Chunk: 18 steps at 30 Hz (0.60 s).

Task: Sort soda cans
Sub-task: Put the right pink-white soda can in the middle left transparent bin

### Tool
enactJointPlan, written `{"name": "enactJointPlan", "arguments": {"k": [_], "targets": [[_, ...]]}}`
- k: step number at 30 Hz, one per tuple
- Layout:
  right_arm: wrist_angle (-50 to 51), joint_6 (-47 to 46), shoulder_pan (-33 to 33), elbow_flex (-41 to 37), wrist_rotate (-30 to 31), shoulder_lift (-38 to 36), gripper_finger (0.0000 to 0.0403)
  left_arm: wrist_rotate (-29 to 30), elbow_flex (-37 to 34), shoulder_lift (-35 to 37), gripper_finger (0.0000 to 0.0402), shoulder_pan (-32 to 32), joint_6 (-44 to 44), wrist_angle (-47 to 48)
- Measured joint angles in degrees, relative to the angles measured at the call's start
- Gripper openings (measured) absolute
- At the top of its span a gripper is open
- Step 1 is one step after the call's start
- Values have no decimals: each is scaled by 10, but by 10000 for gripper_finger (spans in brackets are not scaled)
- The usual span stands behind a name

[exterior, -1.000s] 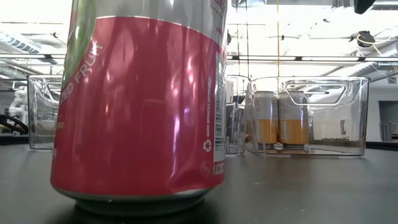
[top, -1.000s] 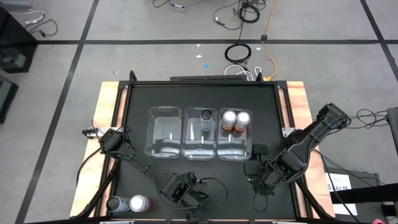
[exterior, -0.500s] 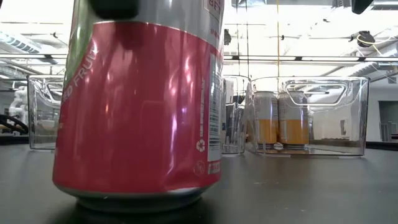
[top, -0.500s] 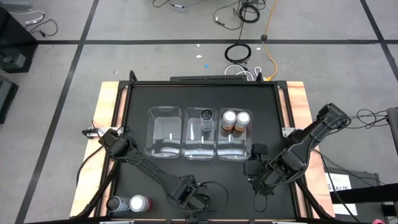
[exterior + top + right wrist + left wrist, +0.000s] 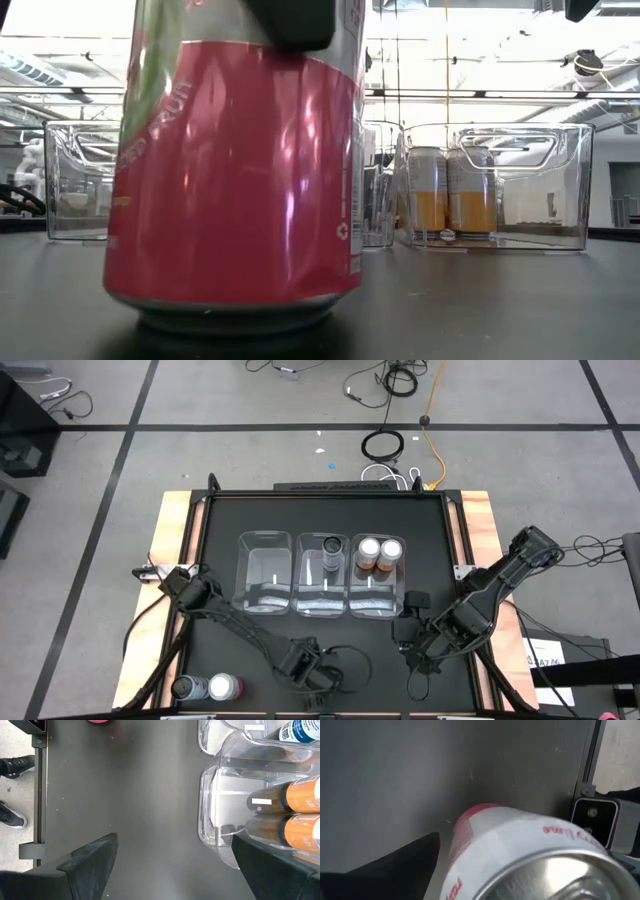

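Your left gripper (image 5: 312, 672) stands spread wide around the upright pink-red metal soda can (image 5: 235, 170) between its fingers, evidently positioned to grasp it for sorting, while your right gripper (image 5: 413, 650) waits open nearby.

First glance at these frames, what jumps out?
A pink-red can fills the low view's foreground at the table's near edge, with the open left gripper around its top. Behind it stand three clear bins in a row: two orange cans in the right one, one dark can in the middle, the left one empty. The right gripper waits open near the right bin.
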<state>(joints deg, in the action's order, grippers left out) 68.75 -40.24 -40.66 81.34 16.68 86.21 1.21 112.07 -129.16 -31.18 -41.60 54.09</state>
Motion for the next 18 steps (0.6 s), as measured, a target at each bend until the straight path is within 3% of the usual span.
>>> {"name": "enactJointPlan", "arguments": {"k": [6, 13, 18], "targets": [[0, 0, 0, 0, 0, 0, 384, 3, 0, 0, 379, 1, 0, 0], [0, 5, 0, 0, 0, 0, 384, 9, 0, 0, 313, 2, -1, 0], [0, 6, 0, 0, 0, 0, 384, 10, 0, 1, 308, 6, -15, 0]]}}
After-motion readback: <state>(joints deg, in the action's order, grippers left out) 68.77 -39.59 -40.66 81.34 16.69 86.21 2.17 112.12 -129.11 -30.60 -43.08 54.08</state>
